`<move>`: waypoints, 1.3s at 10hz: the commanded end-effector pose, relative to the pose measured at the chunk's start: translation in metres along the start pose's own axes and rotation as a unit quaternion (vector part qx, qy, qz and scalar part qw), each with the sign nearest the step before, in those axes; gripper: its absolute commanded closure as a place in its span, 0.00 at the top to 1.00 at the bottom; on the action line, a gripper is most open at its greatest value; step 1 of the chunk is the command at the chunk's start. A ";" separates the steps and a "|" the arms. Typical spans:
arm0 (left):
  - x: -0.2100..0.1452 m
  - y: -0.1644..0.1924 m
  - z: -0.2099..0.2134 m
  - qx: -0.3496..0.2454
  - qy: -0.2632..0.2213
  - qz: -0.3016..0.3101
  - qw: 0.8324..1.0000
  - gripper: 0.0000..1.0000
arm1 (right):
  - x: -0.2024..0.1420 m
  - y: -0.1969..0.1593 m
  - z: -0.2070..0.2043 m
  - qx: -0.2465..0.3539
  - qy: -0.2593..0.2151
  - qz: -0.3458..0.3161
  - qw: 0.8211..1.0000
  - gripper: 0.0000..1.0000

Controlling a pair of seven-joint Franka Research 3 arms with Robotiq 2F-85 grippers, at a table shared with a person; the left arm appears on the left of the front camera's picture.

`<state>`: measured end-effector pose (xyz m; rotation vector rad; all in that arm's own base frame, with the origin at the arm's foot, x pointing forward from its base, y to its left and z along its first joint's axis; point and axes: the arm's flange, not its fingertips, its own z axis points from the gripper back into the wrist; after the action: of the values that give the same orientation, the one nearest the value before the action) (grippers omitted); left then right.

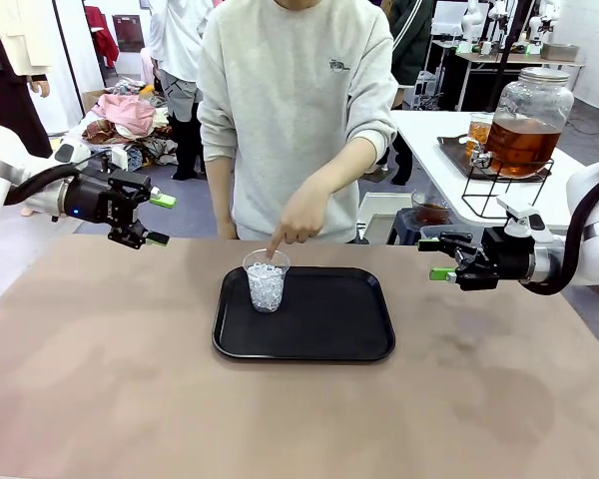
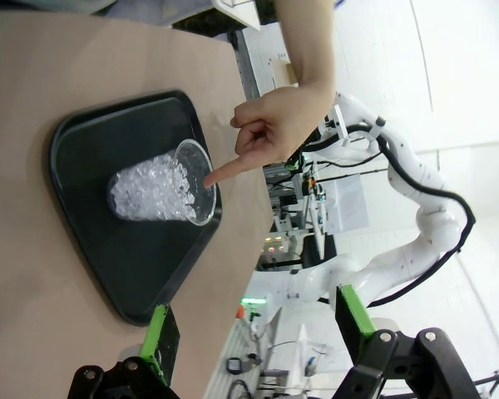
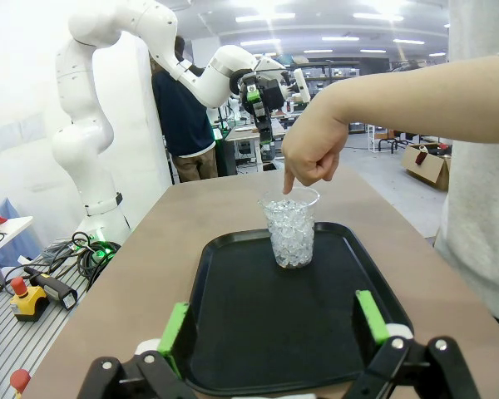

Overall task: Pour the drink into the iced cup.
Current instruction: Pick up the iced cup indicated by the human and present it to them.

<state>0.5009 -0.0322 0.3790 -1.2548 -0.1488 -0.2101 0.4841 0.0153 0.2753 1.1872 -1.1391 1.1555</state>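
Observation:
A clear cup of ice (image 1: 267, 281) stands upright at the back left of a black tray (image 1: 329, 329). A person's hand (image 1: 295, 222) points a finger down onto its rim. Amber-brown drink (image 1: 524, 142) fills a big glass jar with a tap on the side table at the back right. My left gripper (image 1: 161, 220) hovers open and holds nothing, left of the tray. My right gripper (image 1: 437, 259) hovers open to the right of the tray. The iced cup (image 2: 158, 191) lies ahead of the left fingers (image 2: 160, 332). The same cup (image 3: 291, 229) also stands beyond the right fingers (image 3: 370, 316).
A small glass (image 1: 478, 132) with amber liquid sits by the jar's tap on a wire stand. Another cup with brown liquid (image 1: 431, 210) rests on a low stand behind the table's far right edge. The person stands at the far side. Bare brown tabletop (image 1: 100, 379) surrounds the tray.

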 end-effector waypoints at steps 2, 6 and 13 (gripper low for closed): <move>0.002 -0.004 -0.001 -0.016 -0.017 -0.192 0.981 1.00 | 0.002 -0.001 -0.001 0.000 0.002 0.003 1.000 1.00; -0.003 0.000 -0.010 0.001 -0.009 -0.319 0.948 1.00 | 0.002 -0.001 -0.001 0.000 0.002 0.003 1.000 1.00; 0.002 0.002 -0.014 -0.003 -0.034 -0.442 0.896 1.00 | 0.002 -0.001 -0.001 0.000 0.002 0.003 1.000 1.00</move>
<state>0.5034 -0.0416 0.3829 -1.1409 -0.6409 -0.8464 0.4842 0.0153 0.2753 1.1872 -1.1391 1.1556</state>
